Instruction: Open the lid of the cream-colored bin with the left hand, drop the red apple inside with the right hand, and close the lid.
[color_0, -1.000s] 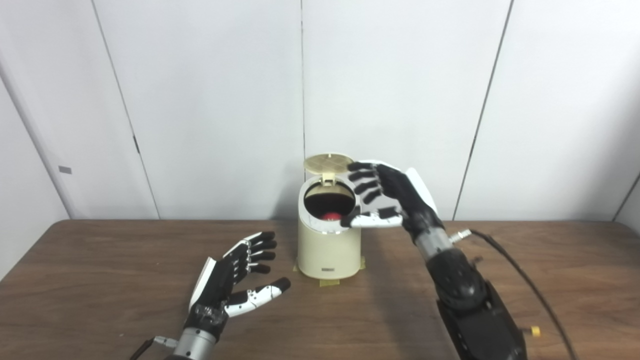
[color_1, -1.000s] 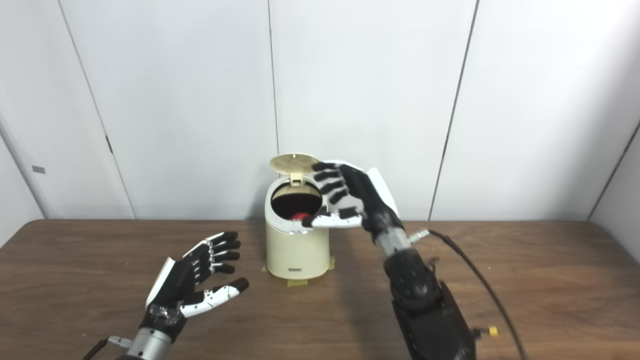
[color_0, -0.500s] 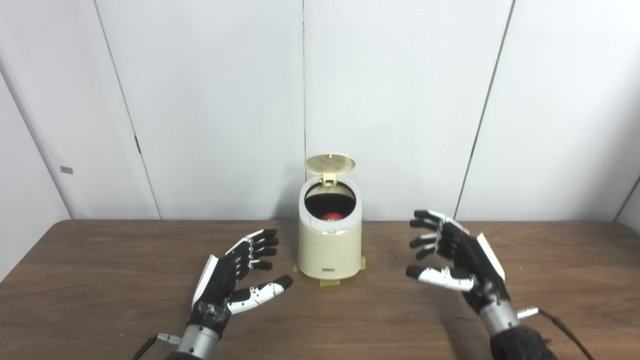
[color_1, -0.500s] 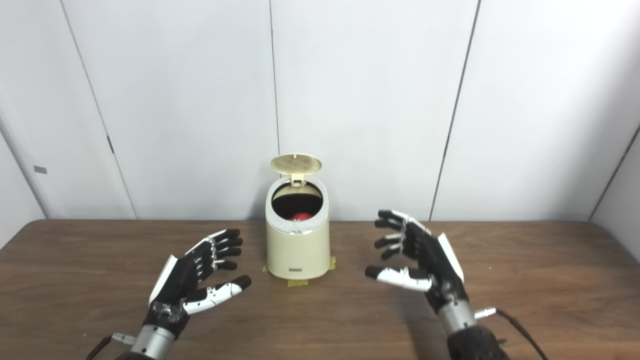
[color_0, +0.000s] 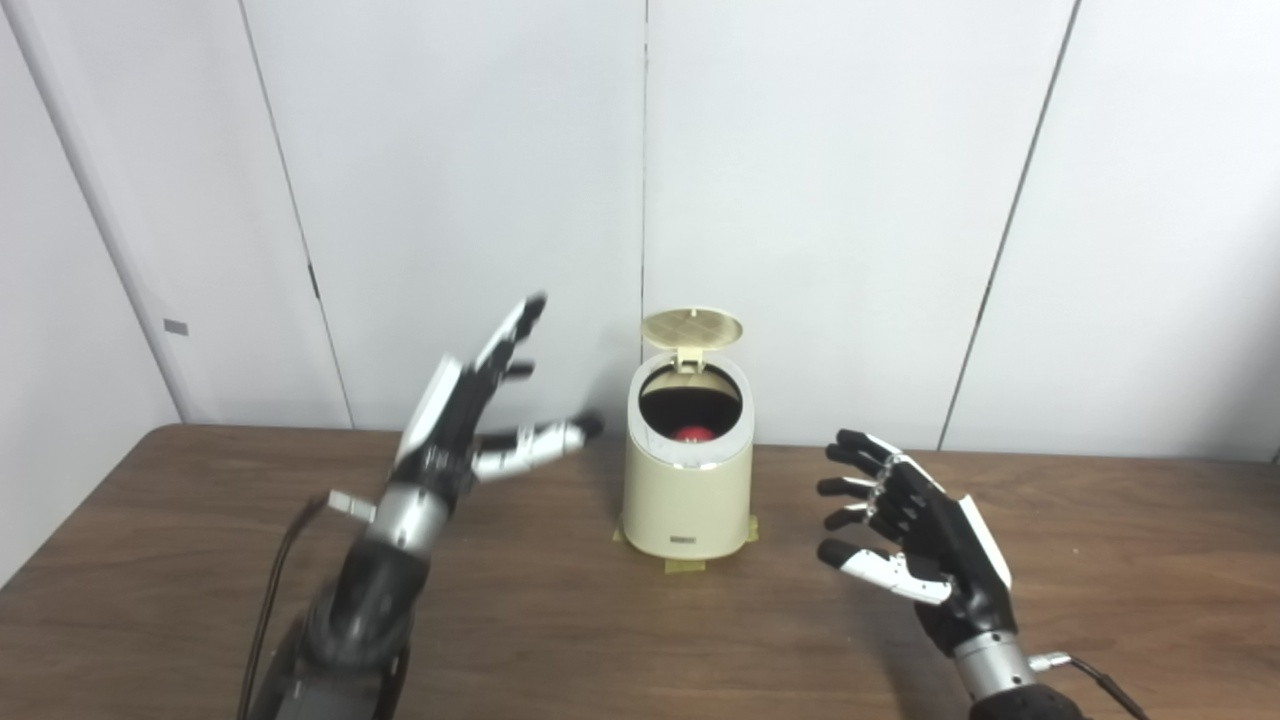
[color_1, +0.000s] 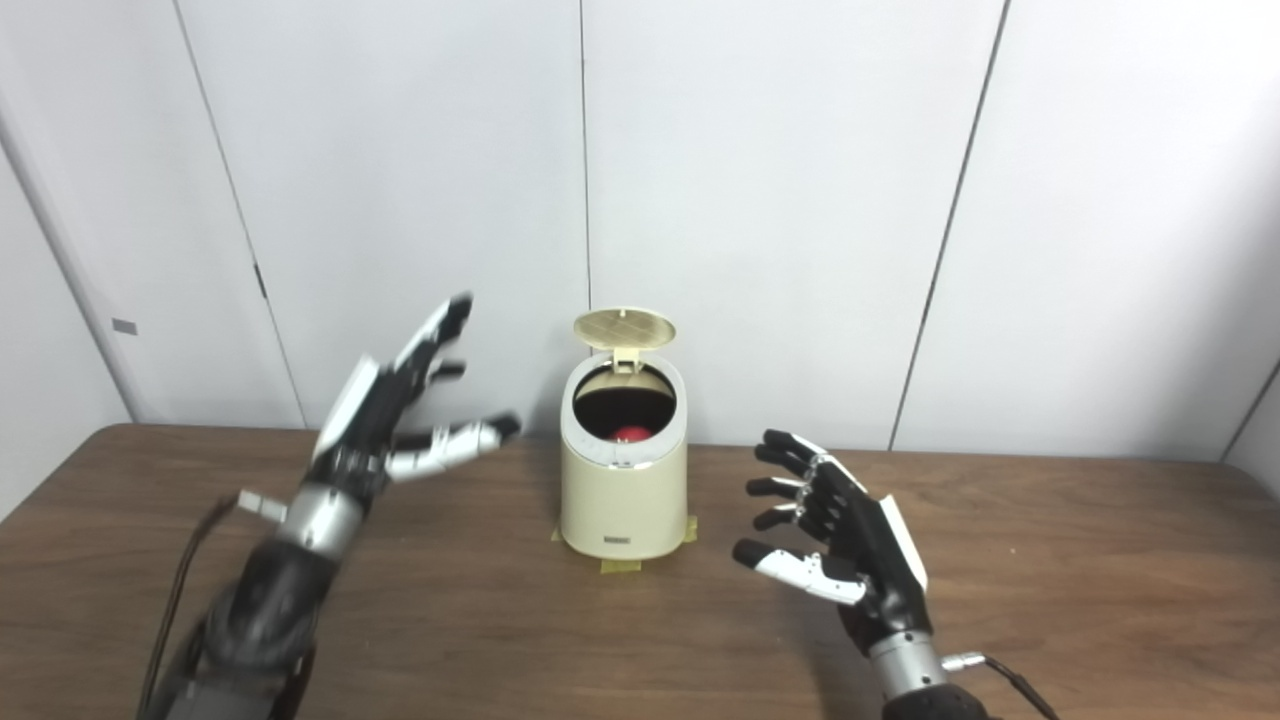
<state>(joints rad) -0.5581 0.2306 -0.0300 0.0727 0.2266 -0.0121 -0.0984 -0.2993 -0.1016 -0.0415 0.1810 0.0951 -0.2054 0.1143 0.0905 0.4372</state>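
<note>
The cream-colored bin (color_0: 687, 490) stands on the brown table near its back edge. Its round lid (color_0: 692, 327) is tipped up and back on its hinge, so the mouth is uncovered. Inside, the red apple (color_0: 692, 434) shows low in the dark opening. My left hand (color_0: 478, 410) is raised to the left of the bin, open, fingers spread and pointing up toward the lid, touching nothing. Low to the bin's right hovers my right hand (color_0: 915, 535), open and empty, palm turned toward the bin.
Yellow tape tabs (color_0: 685, 565) mark the bin's base on the table (color_0: 1120, 560). White wall panels (color_0: 850, 200) rise directly behind the bin. A cable (color_0: 275, 590) trails along my left forearm.
My right hand left the bin's mouth and dropped to the right, empty. My left hand rose from the table to lid height. The camera shifted, moving the scene slightly right.
</note>
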